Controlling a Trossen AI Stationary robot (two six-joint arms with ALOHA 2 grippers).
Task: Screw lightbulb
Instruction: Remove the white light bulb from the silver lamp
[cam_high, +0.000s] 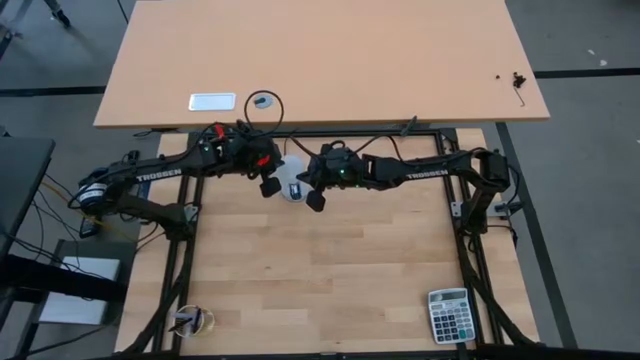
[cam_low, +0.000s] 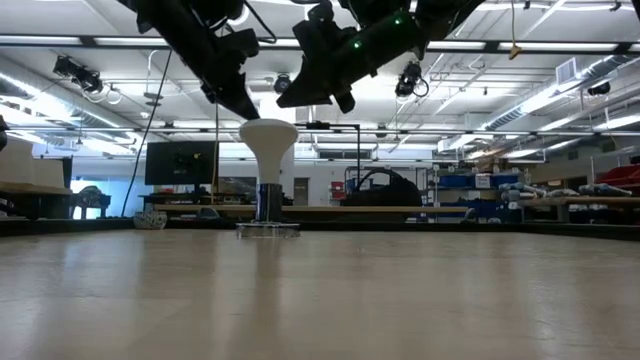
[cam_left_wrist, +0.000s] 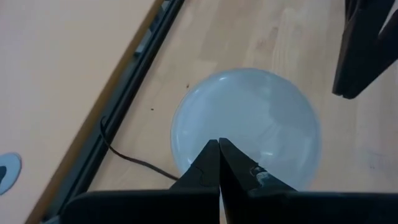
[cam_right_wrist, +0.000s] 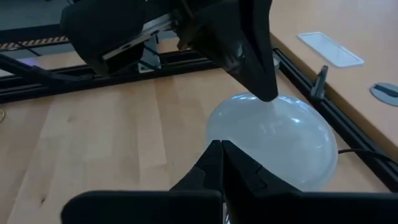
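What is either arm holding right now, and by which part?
Nothing. Both sets of jaws are shut empty just above the lightbulb, which stands upright on its own in its socket.

Beyond my bench the room opened into a big workshop hall, its ceiling (cam_low: 560, 45) run with long strip lights and grey beams. A dark monitor (cam_low: 181, 162) stood on a far desk, and blue shelving (cam_low: 470, 190) filled the other side. From above I saw grey floor (cam_high: 590, 180) all around, crossed by a black line. A pale second tabletop (cam_high: 330, 55) lay beyond my butcher-block table (cam_high: 330, 270), which sat in a black frame. On it a calculator (cam_high: 449, 315) rested in one near corner, and a small cup (cam_high: 190, 321) in the other.
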